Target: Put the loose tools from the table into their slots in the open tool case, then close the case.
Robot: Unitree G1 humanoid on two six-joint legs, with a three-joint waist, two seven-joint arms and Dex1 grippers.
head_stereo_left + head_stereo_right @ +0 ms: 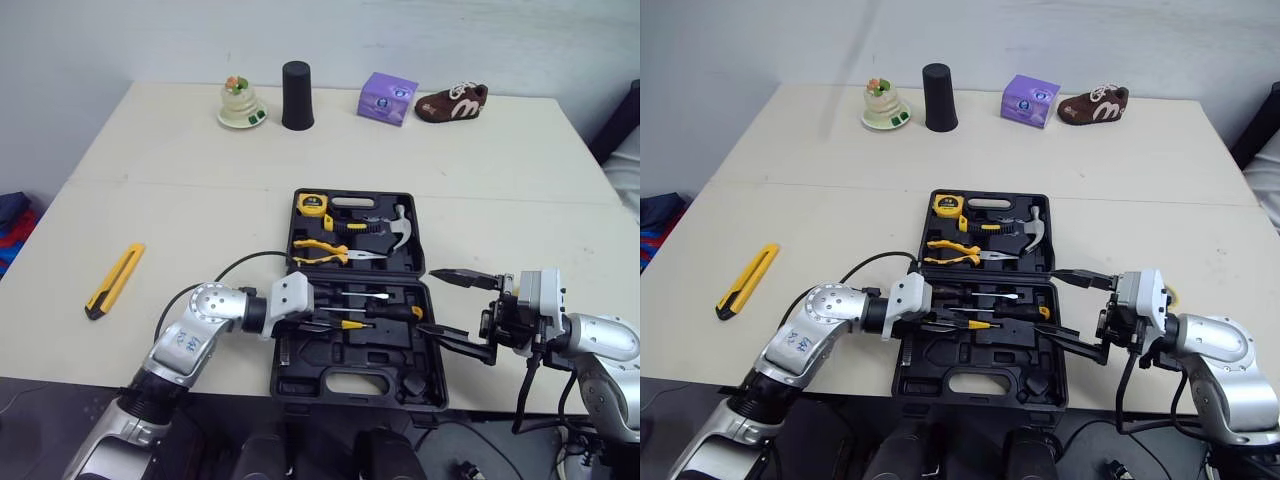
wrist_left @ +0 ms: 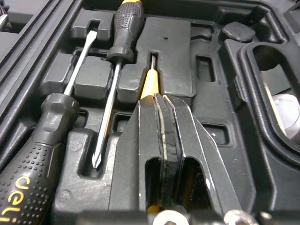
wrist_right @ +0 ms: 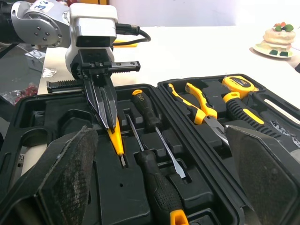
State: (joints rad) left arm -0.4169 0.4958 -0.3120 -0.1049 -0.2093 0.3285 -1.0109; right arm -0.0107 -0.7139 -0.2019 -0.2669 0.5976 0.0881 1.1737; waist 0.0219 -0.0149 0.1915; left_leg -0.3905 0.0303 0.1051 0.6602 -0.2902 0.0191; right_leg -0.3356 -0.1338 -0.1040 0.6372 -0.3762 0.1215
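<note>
Left gripper (image 3: 110, 123) is seen clamped on the small yellow screwdriver (image 3: 117, 143). The tool is held low over a slot in the near half of the open tool case (image 1: 350, 385), just beside two black-handled screwdrivers (image 3: 146, 110). Right gripper (image 1: 428, 300) is held spread wide at the case's right edge. A yellow utility knife (image 1: 115, 280) is noted on the table (image 1: 200, 190), well apart to the left.

Cake (image 1: 241, 102), black cup (image 1: 297, 96), purple box (image 1: 387, 98) and brown shoe (image 1: 451, 102) sit in a row.
</note>
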